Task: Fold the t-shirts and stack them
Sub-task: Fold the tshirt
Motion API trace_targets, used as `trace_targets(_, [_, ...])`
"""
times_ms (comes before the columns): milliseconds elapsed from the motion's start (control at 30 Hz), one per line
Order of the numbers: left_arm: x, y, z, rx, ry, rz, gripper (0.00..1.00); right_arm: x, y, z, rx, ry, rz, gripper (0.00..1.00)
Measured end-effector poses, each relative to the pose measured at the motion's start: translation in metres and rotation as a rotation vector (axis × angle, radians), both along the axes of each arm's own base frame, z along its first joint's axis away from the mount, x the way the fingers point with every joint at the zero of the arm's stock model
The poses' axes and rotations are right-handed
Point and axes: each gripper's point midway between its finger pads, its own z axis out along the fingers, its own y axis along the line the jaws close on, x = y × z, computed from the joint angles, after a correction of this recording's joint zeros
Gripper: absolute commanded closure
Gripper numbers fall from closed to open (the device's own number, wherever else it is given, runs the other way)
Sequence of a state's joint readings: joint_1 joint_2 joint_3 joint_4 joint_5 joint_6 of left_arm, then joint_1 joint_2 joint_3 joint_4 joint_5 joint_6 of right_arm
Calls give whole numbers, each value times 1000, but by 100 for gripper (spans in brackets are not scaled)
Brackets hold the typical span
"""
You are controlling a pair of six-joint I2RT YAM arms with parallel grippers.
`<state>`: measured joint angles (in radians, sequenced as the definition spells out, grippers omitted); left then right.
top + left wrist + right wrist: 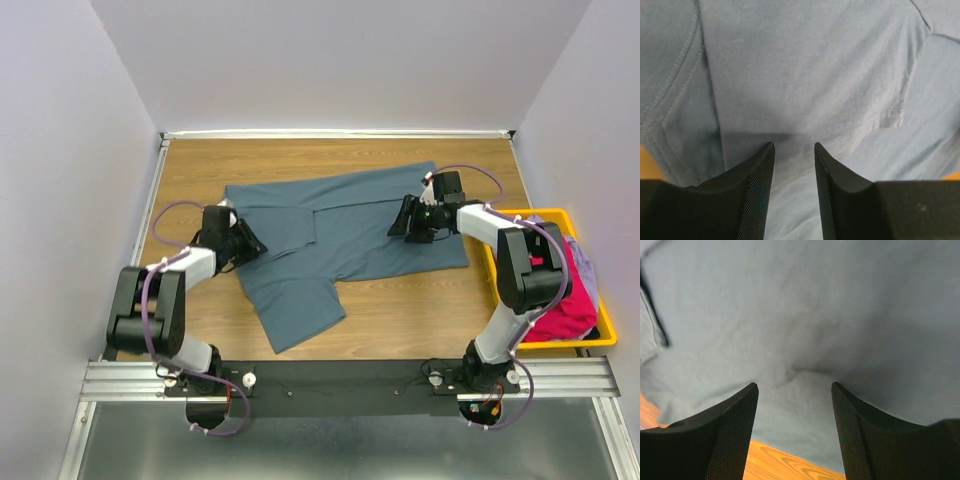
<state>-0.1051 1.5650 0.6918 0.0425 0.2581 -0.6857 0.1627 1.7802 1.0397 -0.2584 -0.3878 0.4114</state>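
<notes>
Between the narrow jaws of the left gripper runs a stitched hem of the slate-blue t-shirt. Pinched or just pressed? Can't tell. Over at the right gripper, the jaws stand wide, straddling a small pucker of cloth with nothing clamped. The shirt lies spread on the table, one flap trailing toward the arms. It's soft, light, floppy stuff, so I'd grab hems or doubled edges, both sides together, or it'll sag.

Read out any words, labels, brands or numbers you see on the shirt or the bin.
None can be read in any view.
The shirt is plain blue-grey, with no print or tag showing.
The bin shows no label.
</notes>
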Motion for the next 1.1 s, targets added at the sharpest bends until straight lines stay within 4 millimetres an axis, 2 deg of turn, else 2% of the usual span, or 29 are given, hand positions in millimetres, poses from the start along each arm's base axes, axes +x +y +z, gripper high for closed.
trace_targets(67, [-23,8,-1,-4,22,39,51,0,0,2,-1,-6,-1,32])
trace_targets(167, [-42,21,3,-4,29,89,45,4,0,6,0,-19,-1,32])
trace_targets(267, [-38,32,20,-4,-12,128,44,18,2,21,5,-59,-1,32])
trace_targets(367, [-12,49,47,-5,-86,177,44,48,4,48,16,-144,-4,37])
trace_targets(467, [29,63,81,1,-184,202,45,91,0,75,29,-242,-24,41])
trace_targets(533, [60,66,98,4,-247,195,48,121,-11,85,38,-297,-54,45])
trace_targets(600, [89,66,108,2,-290,180,53,142,-25,87,48,-320,-90,48])
trace_targets(633, [106,66,106,3,-303,169,57,151,-33,84,50,-323,-105,52])
trace_targets(667, [114,66,103,1,-299,165,59,160,-40,81,56,-326,-121,54])
trace_targets(733, [137,65,88,-1,-282,151,61,180,-57,68,65,-320,-157,58])
trace_targets(800, [152,66,73,-1,-263,145,65,196,-68,59,76,-321,-181,60])
trace_targets(933, [167,65,42,-2,-210,138,67,221,-85,32,101,-305,-210,62])
trace_targets(1100, [172,68,6,-2,-147,143,68,234,-95,2,130,-267,-235,62])
